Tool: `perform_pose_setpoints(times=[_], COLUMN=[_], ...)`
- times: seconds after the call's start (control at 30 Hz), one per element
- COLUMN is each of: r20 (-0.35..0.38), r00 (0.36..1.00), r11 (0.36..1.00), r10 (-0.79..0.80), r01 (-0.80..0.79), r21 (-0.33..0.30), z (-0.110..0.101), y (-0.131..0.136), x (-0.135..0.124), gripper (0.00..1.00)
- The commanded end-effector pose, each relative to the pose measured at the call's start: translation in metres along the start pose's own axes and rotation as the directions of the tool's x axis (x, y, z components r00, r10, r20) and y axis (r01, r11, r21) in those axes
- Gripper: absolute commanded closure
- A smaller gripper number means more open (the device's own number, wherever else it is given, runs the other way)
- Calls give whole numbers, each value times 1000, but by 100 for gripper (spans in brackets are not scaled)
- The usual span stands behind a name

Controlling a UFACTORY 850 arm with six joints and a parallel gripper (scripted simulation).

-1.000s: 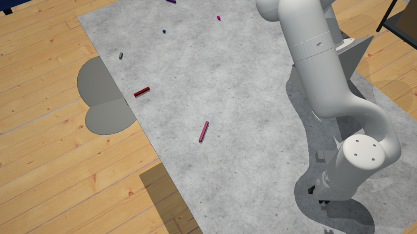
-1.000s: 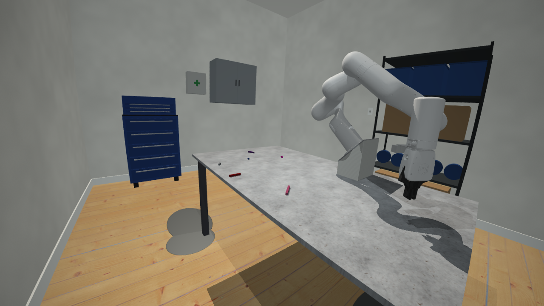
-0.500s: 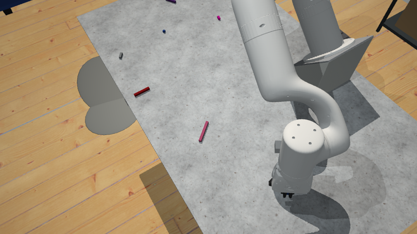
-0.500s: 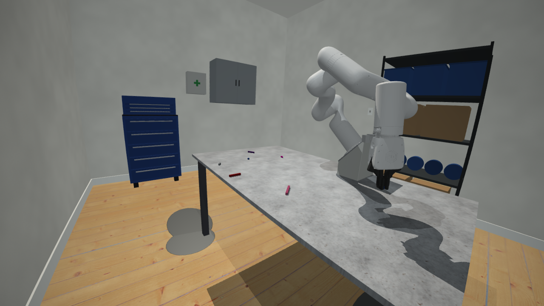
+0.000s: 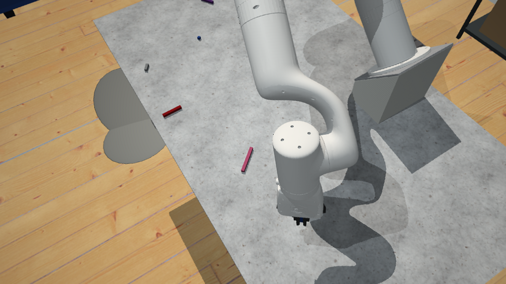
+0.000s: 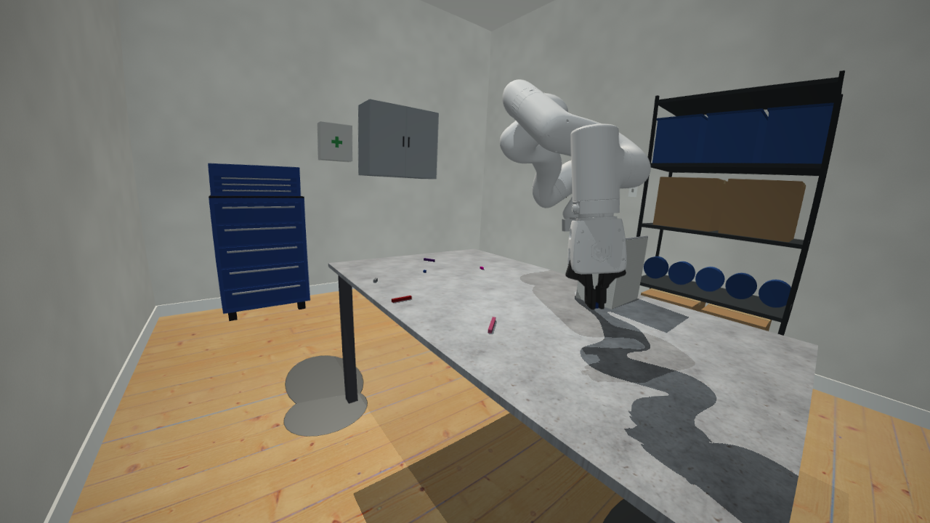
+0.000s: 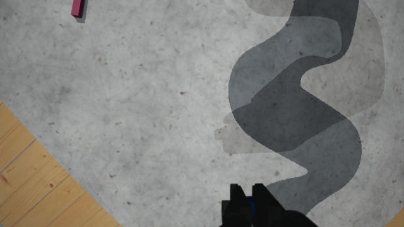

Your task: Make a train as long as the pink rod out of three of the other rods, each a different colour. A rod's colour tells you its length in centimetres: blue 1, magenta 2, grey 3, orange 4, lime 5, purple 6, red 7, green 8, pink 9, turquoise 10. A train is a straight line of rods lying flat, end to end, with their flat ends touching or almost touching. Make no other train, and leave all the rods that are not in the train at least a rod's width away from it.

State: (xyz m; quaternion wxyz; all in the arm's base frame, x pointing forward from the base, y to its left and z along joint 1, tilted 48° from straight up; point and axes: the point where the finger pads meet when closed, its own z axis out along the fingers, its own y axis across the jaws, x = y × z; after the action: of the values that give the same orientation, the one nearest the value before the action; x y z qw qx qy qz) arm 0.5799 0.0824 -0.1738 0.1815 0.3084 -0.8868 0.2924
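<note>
My gripper point(image 5: 302, 221) point(image 6: 595, 302) point(image 7: 245, 202) is shut on a small blue rod point(image 7: 250, 202) and holds it above the table, near the pink rod's near end. The pink rod point(image 5: 246, 159) point(image 6: 491, 324) point(image 7: 77, 7) lies flat mid-table. A red rod point(image 5: 171, 111) point(image 6: 401, 298) lies near the left edge. A grey rod point(image 5: 146, 67) point(image 6: 375, 280), a second blue rod point(image 5: 198, 38) point(image 6: 424, 271) and a purple rod point(image 5: 207, 0) point(image 6: 429, 259) lie at the far end. A magenta rod point(image 6: 482, 267) lies there too; my arm hides it in the top view.
The grey table point(image 5: 437, 202) point(image 6: 559, 390) point(image 7: 126, 94) has its left edge close to the pink rod. My arm's base block point(image 5: 400, 85) stands on the right side. A black shelf rack point(image 6: 734, 195) stands behind the table.
</note>
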Motion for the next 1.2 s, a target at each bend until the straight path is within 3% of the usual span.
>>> perform_pose_setpoints(times=[0.0,0.4,0.47,0.5,0.97,1.03,1.07,1.17], r20=[15,40,40,45,64,64,67,70], r00=[1000,996,996,994,984,984,981,979], r11=[1000,996,996,995,986,986,984,981], r10=[24,83,83,97,165,165,179,191], r01=[-24,-82,-82,-96,-163,-163,-177,-189], r21=[-10,-27,-27,-30,-36,-36,-36,-36], z=[-10,-25,-25,-27,-36,-36,-37,-37], y=[-40,-132,-132,-154,-248,-248,-267,-282], x=[8,42,42,53,112,112,127,139], gripper=[96,96,96,96,96,96,96,96])
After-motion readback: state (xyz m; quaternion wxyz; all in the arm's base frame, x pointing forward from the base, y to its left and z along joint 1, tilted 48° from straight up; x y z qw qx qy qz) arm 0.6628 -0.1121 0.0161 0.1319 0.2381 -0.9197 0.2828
